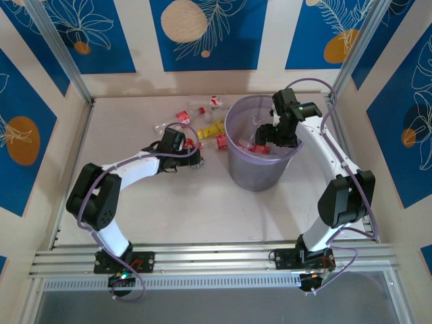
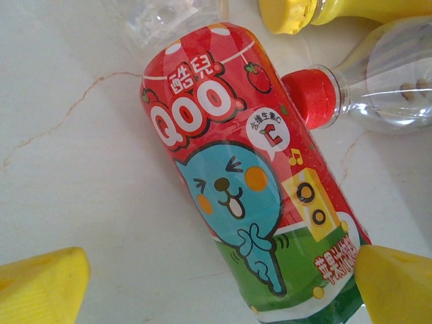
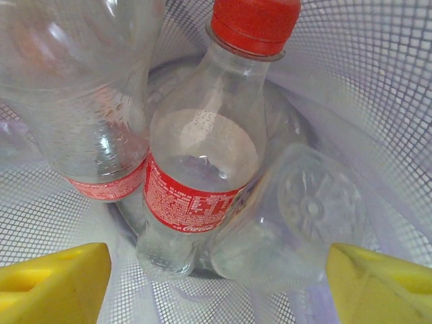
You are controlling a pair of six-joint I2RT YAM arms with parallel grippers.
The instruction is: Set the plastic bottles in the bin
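- Left gripper [image 2: 221, 273] is hanging wide open low over the table [image 1: 169, 202]. Its yellow fingertips [image 2: 47, 287] are sitting either side of the lower end of a red-labelled Qoo bottle [image 2: 243, 182], and it is not gripping anything yet.
- That Qoo bottle is lying on its side and slanting across the jaws. A squeeze so near the base of a round, thin body is likely risking a roll, or a pop-out toward the cap end.
- A red-capped bottle [image 2: 364, 94] is lying with its cap right against the Qoo bottle's side, and a yellow bottle [image 2: 297, 13] is lying just beyond. A careless lift could be dragging or knocking either one away across the table.
- From above, roughly seven plastic bottles [image 1: 181, 116] are lying in a loose cluster left of the bin, though they are too small to count firmly.
- In the left wrist view four are showing: the Qoo one, the red-capped one, the yellow one and a clear bottle [image 2: 169, 17] at the top edge.
- One bin [image 1: 256, 177] is standing just right of that cluster. It is holding three bottles: a red-banded bottle [image 3: 88, 115], a Coca-Cola bottle [image 3: 202, 175] and an end-on bottle [image 3: 307, 209].
- Right gripper [image 3: 219, 270] is hovering over the bin's mouth, spread wide and carrying nothing.
- With that arm occupying the opening, a delivery from the left could be risking a clash of arms or a nudge that tips the bin.
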